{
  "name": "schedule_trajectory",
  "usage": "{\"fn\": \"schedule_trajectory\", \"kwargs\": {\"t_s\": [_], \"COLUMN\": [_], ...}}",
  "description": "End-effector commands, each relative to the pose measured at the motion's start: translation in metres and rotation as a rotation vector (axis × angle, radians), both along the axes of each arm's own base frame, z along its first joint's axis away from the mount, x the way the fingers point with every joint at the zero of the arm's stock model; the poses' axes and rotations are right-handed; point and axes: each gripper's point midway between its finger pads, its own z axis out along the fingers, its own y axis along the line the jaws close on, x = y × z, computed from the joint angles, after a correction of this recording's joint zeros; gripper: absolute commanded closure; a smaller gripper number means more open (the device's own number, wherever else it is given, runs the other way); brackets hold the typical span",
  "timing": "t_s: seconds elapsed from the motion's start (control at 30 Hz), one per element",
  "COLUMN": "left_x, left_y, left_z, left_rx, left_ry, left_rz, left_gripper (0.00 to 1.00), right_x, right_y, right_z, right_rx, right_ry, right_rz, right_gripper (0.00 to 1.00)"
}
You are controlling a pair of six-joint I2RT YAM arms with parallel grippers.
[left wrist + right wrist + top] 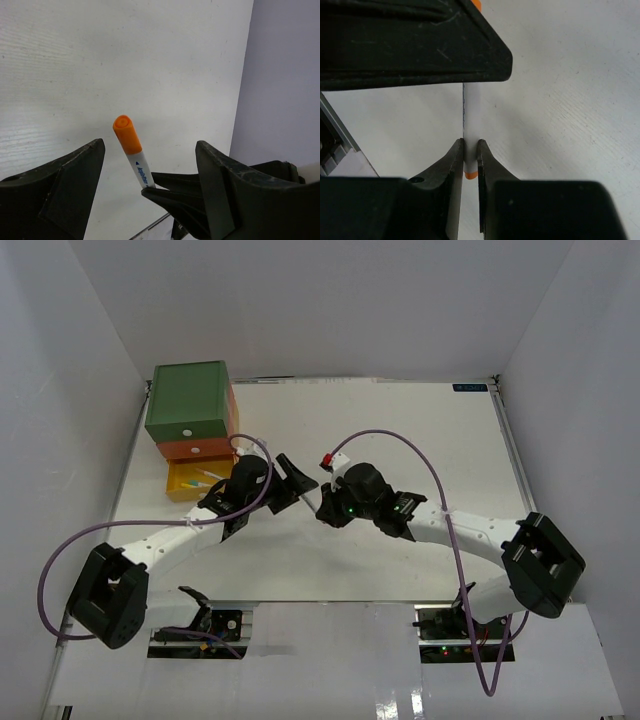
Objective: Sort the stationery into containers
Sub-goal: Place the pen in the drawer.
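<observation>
While my right gripper (470, 143) is pressed tight on the orange-capped white plastic marker (127, 135), low on its body near the tail end, my left gripper (150, 145) stands spread wide. The marker is in the gap between the left fingers and, as far as I can see, it touches neither of them. So the marker is in the air between both pairs of jaws, not on the white table (125, 50). Its long axis runs away from my right fingertips and passes through the opening of my left jaws, cap end first.

My left arm is the nearer one to the open yellow bottom drawer (178, 490), which lies behind my left jaws, on their wrist side. I judge this step to be a handover from right to left, and the left jaws should close on the body before the right ones let go.

The left wrist view shows the orange cap, the blue print on the body and my right fingers under it. The right wrist view hides nearly all of the cap behind a left finger, but it shows the pinch itself, with a small orange end below my fingertips. In the top view I can make out the marker as a thin white stick between the grippers. Only there I see the green top drawer (187, 400) and the orange-red middle drawer (195, 450).
</observation>
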Motion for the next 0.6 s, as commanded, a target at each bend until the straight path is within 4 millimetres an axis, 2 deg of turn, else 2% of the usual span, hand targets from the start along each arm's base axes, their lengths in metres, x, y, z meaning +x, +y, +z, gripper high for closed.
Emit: {"fn": "schedule_trajectory", "kwargs": {"t_s": [0.0,0.1,0.13,0.23,0.27,0.37,0.43,0.53,0.57], "left_x": [0.0117,0.0095,0.0088,0.0078,0.0069,0.0058,0.0057,0.0058,0.0066], "left_y": [-0.0118,-0.0164,-0.0184,-0.0193,-0.0197,-0.0190,-0.0183,-0.0167,-0.0150], "left_z": [0.0205,0.0157,0.0151,0.0137,0.0136,0.0130,0.0136,0.0135,0.0131], "left_rx": [-0.039,-0.040,-0.042,-0.041,-0.041,-0.044,-0.043,-0.042,-0.036], "left_ry": [-0.051,-0.038,-0.037,-0.035,-0.035,-0.033,-0.037,-0.042,-0.045], "left_rz": [0.022,0.014,0.008,0.007,0.004,0.006,0.008,0.014,0.023], "left_gripper": [0.17,0.30,0.39,0.54,0.63,0.79,0.84,0.87,0.87], "right_x": [-0.0005,-0.0008,-0.0010,-0.0006,-0.0007,-0.0009,-0.0001,0.0015,0.0021], "right_y": [0.0089,0.0083,0.0074,0.0082,0.0080,0.0076,0.0074,0.0050,0.0043], "right_z": [0.0245,0.0246,0.0226,0.0228,0.0215,0.0199,0.0208,0.0199,0.0213], "right_rx": [0.098,0.106,0.104,0.111,0.109,0.108,0.110,0.103,0.103], "right_ry": [-0.040,-0.044,-0.041,-0.041,-0.040,-0.037,-0.039,-0.047,-0.052], "right_rz": [0.008,0.005,0.001,-0.002,-0.002,-0.005,-0.009,-0.021,-0.024], "right_gripper": [0.85,0.85,0.84,0.84,0.83,0.82,0.80,0.67,0.59]}}
